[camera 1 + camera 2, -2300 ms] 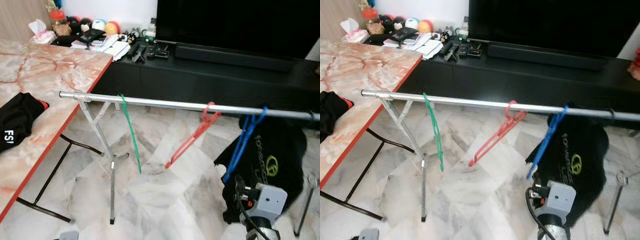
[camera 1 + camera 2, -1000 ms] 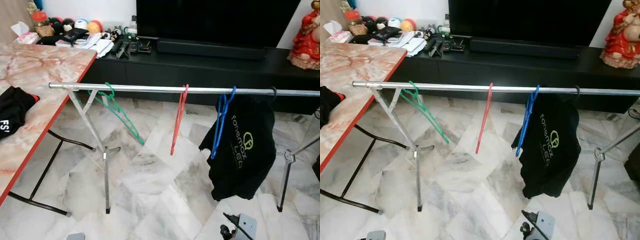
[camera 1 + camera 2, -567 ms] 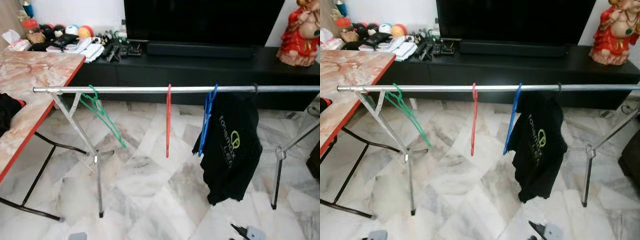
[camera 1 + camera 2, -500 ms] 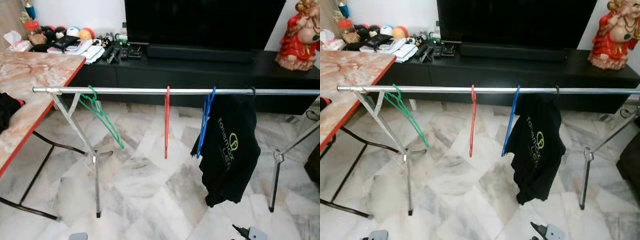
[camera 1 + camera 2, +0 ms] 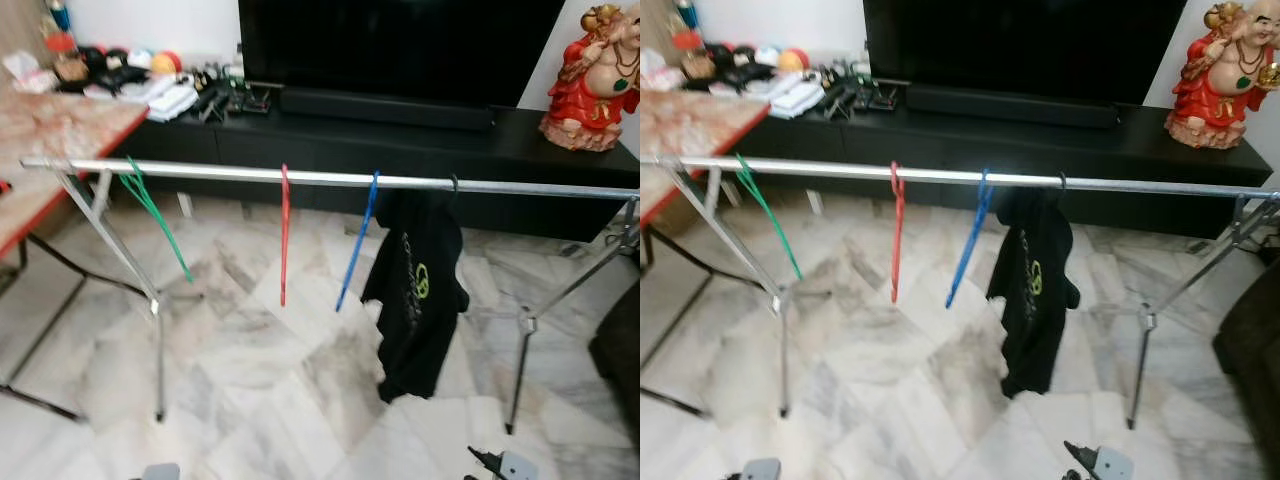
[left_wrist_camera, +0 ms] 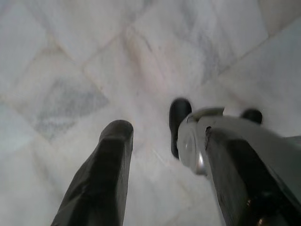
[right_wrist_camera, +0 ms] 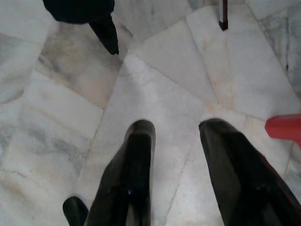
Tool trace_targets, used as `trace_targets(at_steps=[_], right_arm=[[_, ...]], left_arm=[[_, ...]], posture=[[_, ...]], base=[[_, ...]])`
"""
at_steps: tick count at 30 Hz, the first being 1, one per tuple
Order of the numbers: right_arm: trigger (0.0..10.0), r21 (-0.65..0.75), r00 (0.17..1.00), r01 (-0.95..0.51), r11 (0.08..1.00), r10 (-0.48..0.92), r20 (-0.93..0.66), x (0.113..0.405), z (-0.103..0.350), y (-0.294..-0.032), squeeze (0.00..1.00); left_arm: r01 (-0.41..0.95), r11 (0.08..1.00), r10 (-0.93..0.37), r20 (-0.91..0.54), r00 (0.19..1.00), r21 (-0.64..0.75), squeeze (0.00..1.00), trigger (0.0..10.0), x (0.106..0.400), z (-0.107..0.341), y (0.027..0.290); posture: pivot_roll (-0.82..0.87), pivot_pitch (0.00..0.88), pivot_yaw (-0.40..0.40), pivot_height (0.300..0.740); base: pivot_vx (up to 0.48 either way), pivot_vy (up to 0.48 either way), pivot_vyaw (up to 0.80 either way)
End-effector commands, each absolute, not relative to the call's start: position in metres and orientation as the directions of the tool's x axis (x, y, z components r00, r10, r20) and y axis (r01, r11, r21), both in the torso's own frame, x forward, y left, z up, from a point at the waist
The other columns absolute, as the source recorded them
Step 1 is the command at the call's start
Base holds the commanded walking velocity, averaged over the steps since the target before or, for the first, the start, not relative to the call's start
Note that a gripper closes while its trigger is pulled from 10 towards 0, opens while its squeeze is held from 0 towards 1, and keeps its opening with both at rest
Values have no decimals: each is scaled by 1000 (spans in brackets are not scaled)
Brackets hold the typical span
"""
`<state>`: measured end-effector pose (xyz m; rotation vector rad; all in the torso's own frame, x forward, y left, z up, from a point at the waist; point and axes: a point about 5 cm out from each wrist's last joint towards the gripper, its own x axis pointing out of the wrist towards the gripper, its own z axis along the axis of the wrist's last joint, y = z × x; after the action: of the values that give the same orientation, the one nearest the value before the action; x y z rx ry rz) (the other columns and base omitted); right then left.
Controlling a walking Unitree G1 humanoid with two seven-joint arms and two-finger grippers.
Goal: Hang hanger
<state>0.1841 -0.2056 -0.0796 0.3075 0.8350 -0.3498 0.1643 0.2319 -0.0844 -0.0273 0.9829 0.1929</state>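
Hangers on rail, marble floor beneath

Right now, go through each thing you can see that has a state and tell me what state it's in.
green hanger: hooked on the rail, hanging tilted
red hanger: hooked on the rail, hanging straight down
blue hanger: hooked on the rail, bare
black shirt: hanging from the rail
rail: standing on the floor
left gripper: open, empty
right gripper: open, empty
television: off
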Motion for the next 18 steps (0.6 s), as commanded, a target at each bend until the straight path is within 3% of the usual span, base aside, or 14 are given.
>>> trace_targets(at_steps=[1, 7, 18], right_arm=[[10000, 109, 608, 427, 897, -196, -770, 180, -81, -210, 0], [10000, 116, 604, 441, 890, -199, -772, 180, -81, -211, 0], [10000, 107, 594, 422, 900, -186, -783, 179, -82, -209, 0]], left_arm=[[-165, 984, 142, -840, 523, 64, 0, 10000, 161, -87, 230], [-166, 984, 143, -838, 526, 64, 0, 10000, 162, -86, 229], [-183, 981, 150, -836, 529, 60, 0, 10000, 162, -85, 236]], posture=[[3, 142, -42, 740], [2, 145, -41, 740], [2, 142, -42, 740]], base=[[0, -472, 0], [0, -456, 0], [0, 0, -763]])
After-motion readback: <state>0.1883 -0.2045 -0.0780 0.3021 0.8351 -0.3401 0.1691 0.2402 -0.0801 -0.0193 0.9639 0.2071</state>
